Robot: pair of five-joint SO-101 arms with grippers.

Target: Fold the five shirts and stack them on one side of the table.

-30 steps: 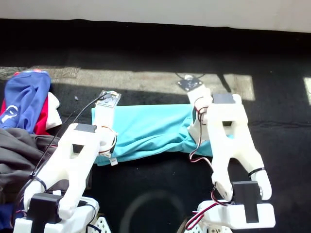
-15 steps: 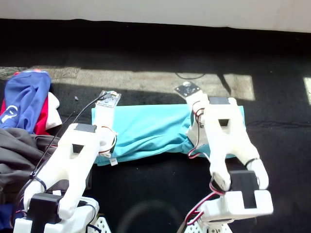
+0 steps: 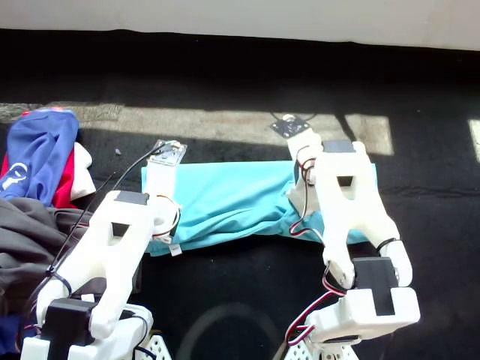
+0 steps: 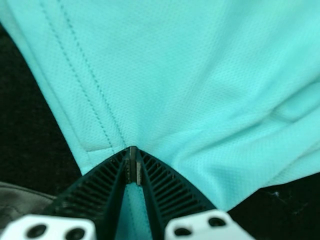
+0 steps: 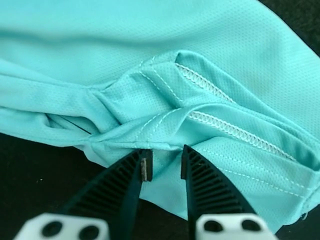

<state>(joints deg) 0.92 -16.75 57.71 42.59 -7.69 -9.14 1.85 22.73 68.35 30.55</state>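
I'm looking down on the turquoise shirt (image 3: 225, 199), which lies across the middle of the black desk (image 3: 225, 82), folded into a long band, with one arm at each end of it. My left gripper (image 4: 132, 156) is pinched tight at the tips on the stitched edge of the shirt's left end, with cloth caught between the fingers. My right gripper (image 5: 164, 162) sits at the other end, fingers a narrow gap apart over a bunched fold with white seam stitching; it has no grip on anything. Off at the left edge of the desk, a heap of other shirts sits close beside the turquoise one: a blue shirt (image 3: 41, 154) on top of a red one (image 3: 66, 186), and a dark grey one (image 3: 26, 240) nearer my left arm.
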